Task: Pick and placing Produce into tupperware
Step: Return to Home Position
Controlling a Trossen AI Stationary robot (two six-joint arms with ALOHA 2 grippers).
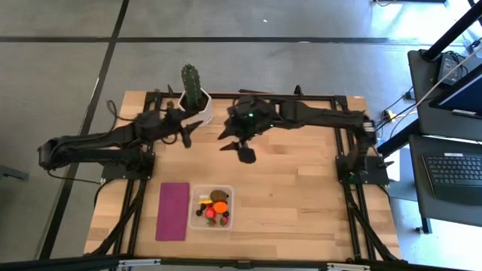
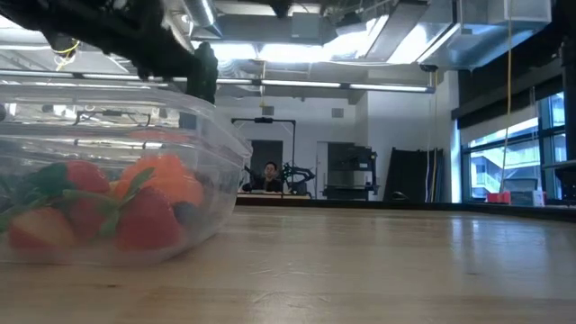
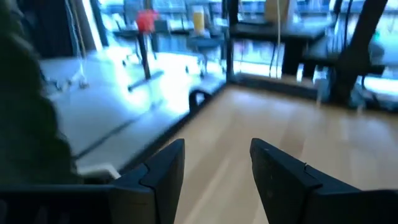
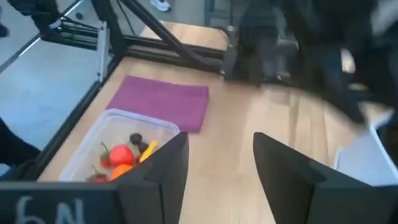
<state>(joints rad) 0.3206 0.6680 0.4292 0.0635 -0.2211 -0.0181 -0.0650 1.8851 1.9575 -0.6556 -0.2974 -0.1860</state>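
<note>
The clear tupperware (image 1: 212, 208) stands near the table's front edge and shows again in the right wrist view (image 4: 93, 140). In it lies the produce: an orange ball (image 1: 219, 206), red strawberries (image 4: 121, 154), a dark berry (image 4: 135, 138) and a thin yellow piece (image 4: 148, 149). My right gripper (image 1: 237, 149) hangs open above the table's middle, well clear of the tub, with nothing between its fingers (image 4: 165, 171). My left gripper (image 1: 186, 138) stands open beside the cactus pot at the far left, with nothing between its fingers either (image 3: 165, 171).
A flat magenta rectangle (image 1: 173, 211) lies just left of the tub. A green cactus (image 1: 191, 81) in a white pot (image 1: 197, 105) stands at the far edge, close to my left gripper. Bare wood spreads over the table's right half (image 1: 301, 196). A person (image 2: 270, 175) sits far off in the room.
</note>
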